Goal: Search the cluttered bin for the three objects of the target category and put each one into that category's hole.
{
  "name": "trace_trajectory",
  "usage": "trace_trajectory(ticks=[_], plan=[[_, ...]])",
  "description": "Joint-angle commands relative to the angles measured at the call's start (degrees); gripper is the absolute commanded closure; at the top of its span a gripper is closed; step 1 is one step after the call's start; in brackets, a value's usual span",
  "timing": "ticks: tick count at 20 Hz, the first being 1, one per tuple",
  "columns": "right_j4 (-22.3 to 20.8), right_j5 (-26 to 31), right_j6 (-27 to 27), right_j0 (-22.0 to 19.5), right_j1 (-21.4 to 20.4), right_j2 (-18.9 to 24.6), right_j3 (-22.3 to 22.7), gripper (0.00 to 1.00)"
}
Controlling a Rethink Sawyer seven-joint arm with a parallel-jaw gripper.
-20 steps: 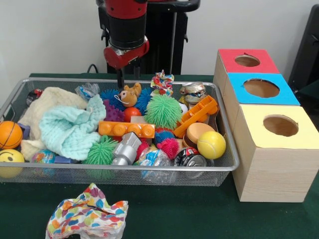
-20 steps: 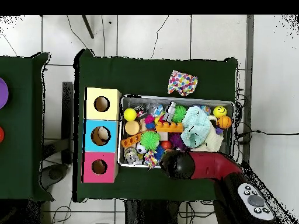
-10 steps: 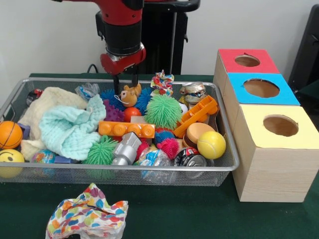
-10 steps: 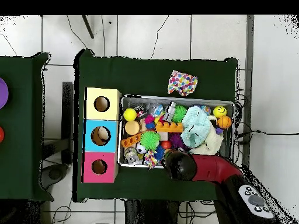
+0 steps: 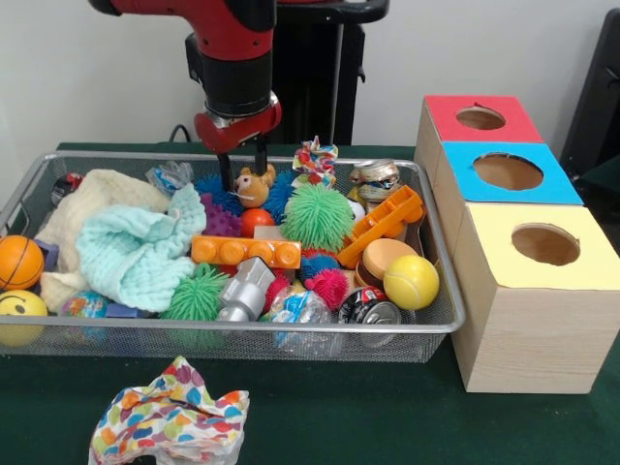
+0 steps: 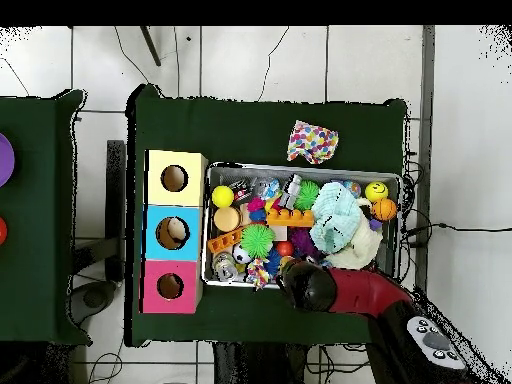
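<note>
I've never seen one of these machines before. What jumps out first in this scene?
The red and black arm, reaching down from above with its gripper open around a small tan plush animal at the far side of a wire basket crammed with toys. A fuzzy green ball sits bright in the middle of the pile. Beside the basket stand three wooden boxes with round holes, topped red, blue and yellow.

My arm (image 5: 228, 44) is glossy red with a black cylindrical wrist band, ending in a red collar. Two thin dark fingers (image 5: 225, 170) hang from my gripper (image 5: 242, 174). From overhead my arm (image 6: 350, 290) shows red with a black round end.
</note>
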Motion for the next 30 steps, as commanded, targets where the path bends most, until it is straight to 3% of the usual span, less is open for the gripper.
trace_trajectory(ticks=[1,15,16,19,24,30], plan=[[2.8,-4.1,13.8,0.4,3.7,0.3,-2.9,0.0],[1.8,-9.6,11.4,-1.4,9.5,3.3,-3.3,0.0],[1.1,-10.2,10.3,-1.7,9.9,3.9,-3.4,1.0],[1.3,-10.7,9.9,-3.1,10.6,5.5,-3.5,1.0],[2.7,-6.2,10.9,-0.8,6.4,2.7,-2.9,1.0],[2.9,-5.1,11.4,0.5,3.5,1.3,-2.3,1.0]])
